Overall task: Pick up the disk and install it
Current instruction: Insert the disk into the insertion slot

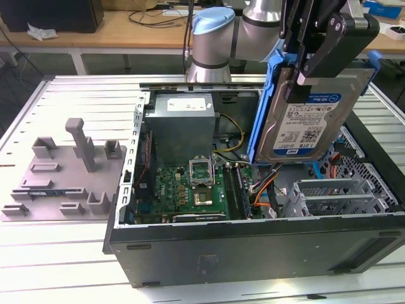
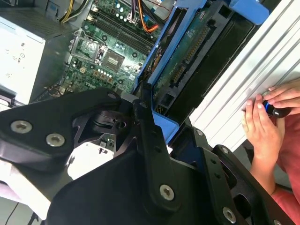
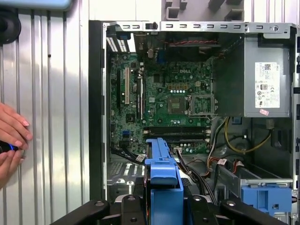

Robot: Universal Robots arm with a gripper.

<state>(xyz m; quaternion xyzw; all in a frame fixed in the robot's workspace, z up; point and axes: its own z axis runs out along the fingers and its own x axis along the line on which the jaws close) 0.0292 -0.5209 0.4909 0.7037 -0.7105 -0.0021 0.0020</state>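
Holding the disk (image 1: 307, 123) up in the air, my gripper (image 1: 307, 69) is clamped on its upper end, the black fingers (image 1: 319, 50) pressed against either side of it. The disk stands nearly upright, slightly tilted, with its white-and-blue label facing the exterior view. Its blue carrier frame (image 1: 262, 107) runs down the edge on the exterior view's left and shows again at the upper corner on the right.

The disk hangs over the open computer case (image 1: 253, 247), above the part that lies toward the exterior view's right. Its lower edge is over the bundle of cables (image 1: 266, 190), just beside the metal drive cage (image 1: 335, 193). I cannot tell whether that edge touches anything inside.

In the first wrist view the carrier frame (image 3: 161, 173) juts out from my gripper (image 3: 161, 208) toward the motherboard (image 3: 173, 98), with the grey power supply (image 3: 267, 79) off to one side. In the second wrist view the disk's green circuit-board side (image 2: 187, 61) faces the camera.

On the slatted desk (image 1: 76, 95), well apart from the case toward the exterior view's left, lies a grey slotted fixture (image 1: 63, 177). A person's hands (image 2: 262, 126) rest at the desk's edge, closed around a small dark object (image 2: 276, 111).
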